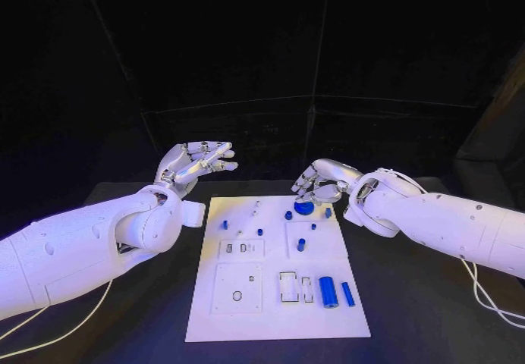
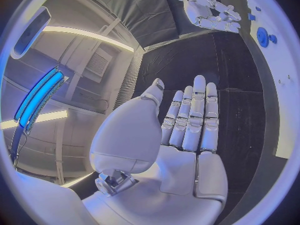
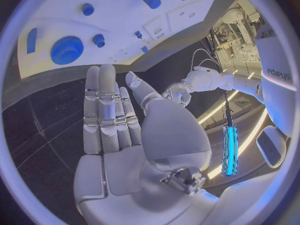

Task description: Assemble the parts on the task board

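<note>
the right hand [image 1: 324, 182] hovered empty, fingers apart, just above the blue gear [image 1: 303, 206] at the task board's [image 1: 274, 318] far end (left hand [image 1: 197, 161] also empty, off the board). it should descend squarely and pinch the gear's rim.

A black table [image 1: 438, 303] lies under everything, with pale cables [image 1: 487, 292] trailing across it at both sides.

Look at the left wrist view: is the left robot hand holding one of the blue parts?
No. The left robot hand lies flat with its fingers straight and its palm bare, off the task board.
</note>
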Controlling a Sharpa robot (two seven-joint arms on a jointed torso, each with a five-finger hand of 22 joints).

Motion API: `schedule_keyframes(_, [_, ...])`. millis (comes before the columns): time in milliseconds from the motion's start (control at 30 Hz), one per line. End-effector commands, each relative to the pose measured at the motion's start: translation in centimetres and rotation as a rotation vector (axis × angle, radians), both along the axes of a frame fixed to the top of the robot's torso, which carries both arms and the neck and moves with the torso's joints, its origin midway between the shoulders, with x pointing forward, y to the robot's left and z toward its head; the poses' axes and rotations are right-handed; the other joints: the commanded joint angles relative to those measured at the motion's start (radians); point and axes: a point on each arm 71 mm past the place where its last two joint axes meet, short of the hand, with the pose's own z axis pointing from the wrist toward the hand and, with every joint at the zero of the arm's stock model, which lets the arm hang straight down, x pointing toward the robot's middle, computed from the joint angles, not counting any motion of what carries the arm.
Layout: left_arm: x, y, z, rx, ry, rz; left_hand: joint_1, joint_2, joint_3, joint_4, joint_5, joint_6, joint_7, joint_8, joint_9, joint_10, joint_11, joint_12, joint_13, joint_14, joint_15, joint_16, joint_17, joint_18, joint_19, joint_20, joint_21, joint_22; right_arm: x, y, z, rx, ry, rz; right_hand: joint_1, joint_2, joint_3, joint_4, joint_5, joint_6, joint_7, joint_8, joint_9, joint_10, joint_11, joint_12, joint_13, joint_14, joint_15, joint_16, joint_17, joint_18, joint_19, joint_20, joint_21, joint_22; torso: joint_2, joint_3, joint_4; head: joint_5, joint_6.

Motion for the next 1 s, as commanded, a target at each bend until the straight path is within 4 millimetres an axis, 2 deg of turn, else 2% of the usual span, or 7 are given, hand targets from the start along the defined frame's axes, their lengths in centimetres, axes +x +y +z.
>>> schedule_keyframes(33, [-0.5,-0.6,0.3,-0.005,-0.016,-0.054,-0.004,0.009,-0.002,-0.010,0.003,0.003,0.001,-0.008,-0.002,0.002,-0.002,-0.011,-0.003,0.011,-0.001,-0.002,0.005,0.007,0.011,0.000,0.006,-0.002,-0.1,0.7,-0.2,-0.203,-0.077,0.012,-0.013,-0.013,0.012,-0.001,-0.006,0.003,0.001,-0.002,0.000,-0.015,-0.004,-0.004,-0.001,0.039,0.001,0.098,0.056,0.018,0.005,0.000,0.058,0.037,0.022,0.0005,0.0031,-0.001,0.000])
schedule_keyframes(100, [-0.8,-0.7,0.4,-0.008,-0.016,-0.063,-0.004,0.010,-0.002,-0.011,0.003,0.003,0.002,-0.009,-0.002,-0.001,-0.002,-0.014,-0.004,0.012,-0.001,-0.003,0.006,0.007,0.013,0.000,0.006,-0.003,-0.2,0.8,-0.2,-0.224,-0.082,0.012,-0.016,-0.014,0.018,0.001,-0.008,0.002,0.000,-0.001,0.000,-0.018,-0.004,-0.004,-0.001,0.040,0.000,0.133,0.081,0.017,0.001,0.001,0.076,0.048,0.028,0.0003,0.0044,-0.002,0.002])
schedule_keyframes(167, [-1.1,-0.9,0.5,-0.011,-0.015,-0.072,-0.004,0.010,-0.003,-0.012,0.003,0.002,0.002,-0.011,-0.002,-0.003,-0.001,-0.017,-0.004,0.012,0.000,-0.004,0.007,0.007,0.014,0.000,0.006,-0.003,-0.2,1.0,-0.3,-0.241,-0.084,0.006,-0.024,-0.018,0.019,0.003,-0.018,-0.001,-0.003,-0.001,0.000,-0.021,-0.005,-0.004,-0.001,0.042,0.000,0.204,0.154,0.018,0.001,0.001,0.095,0.060,0.034,-0.0004,0.0062,-0.004,0.003])
schedule_keyframes(233, [-1.3,-1.0,0.5,-0.014,-0.015,-0.081,-0.005,0.010,-0.003,-0.013,0.003,0.001,0.002,-0.013,-0.002,-0.005,-0.001,-0.020,-0.005,0.012,0.000,-0.006,0.009,0.006,0.015,0.000,0.006,-0.004,-0.1,1.1,-0.3,-0.254,-0.083,-0.003,-0.026,-0.020,0.025,0.003,-0.020,-0.004,-0.005,-0.001,0.000,-0.030,-0.004,-0.004,-0.001,0.041,-0.001,0.283,0.235,0.018,-0.002,0.003,0.117,0.074,0.038,-0.0013,0.0070,-0.005,0.003])
schedule_keyframes(333, [-1.5,-1.2,0.6,-0.017,-0.013,-0.090,-0.005,0.010,-0.004,-0.014,0.003,0.000,0.003,-0.014,-0.003,-0.006,0.000,-0.022,-0.005,0.011,0.000,-0.007,0.009,0.006,0.016,0.000,0.006,-0.005,0.1,1.1,-0.3,-0.275,-0.080,-0.015,-0.031,-0.026,0.031,0.004,-0.024,-0.014,-0.003,-0.001,0.000,-0.045,-0.001,-0.003,-0.001,0.049,0.003,0.442,0.410,0.019,-0.002,0.004,0.156,0.098,0.044,-0.0021,0.0099,-0.007,0.007])
schedule_keyframes(533, [-1.7,-1.4,0.7,-0.020,-0.011,-0.099,-0.007,0.010,-0.005,-0.014,0.003,0.000,0.004,-0.016,-0.003,-0.009,0.001,-0.025,-0.005,0.011,0.001,-0.009,0.010,0.006,0.016,0.000,0.005,-0.006,0.4,1.5,-0.4,-0.312,-0.073,-0.023,-0.030,-0.033,0.037,0.004,-0.028,-0.034,-0.005,-0.003,0.000,-0.069,0.001,-0.004,-0.001,0.048,0.004,0.578,0.567,0.019,-0.007,0.008,0.200,0.124,0.050,-0.0027,0.0108,-0.008,0.007])
schedule_keyframes(1000, [-1.7,-1.5,0.7,-0.019,-0.006,-0.104,-0.010,0.012,-0.008,-0.016,0.003,-0.001,0.006,-0.021,-0.003,-0.013,0.003,-0.033,-0.005,0.003,0.004,-0.019,0.012,0.005,0.016,0.002,0.002,-0.009,1.0,3.0,-0.9,-0.355,-0.047,-0.007,-0.024,-0.024,0.048,0.008,-0.031,-0.044,-0.004,0.000,0.001,-0.084,0.004,0.003,0.000,0.046,0.005,0.714,0.725,0.020,-0.019,0.018,0.264,0.162,0.054,-0.0025,0.0124,-0.005,0.004])
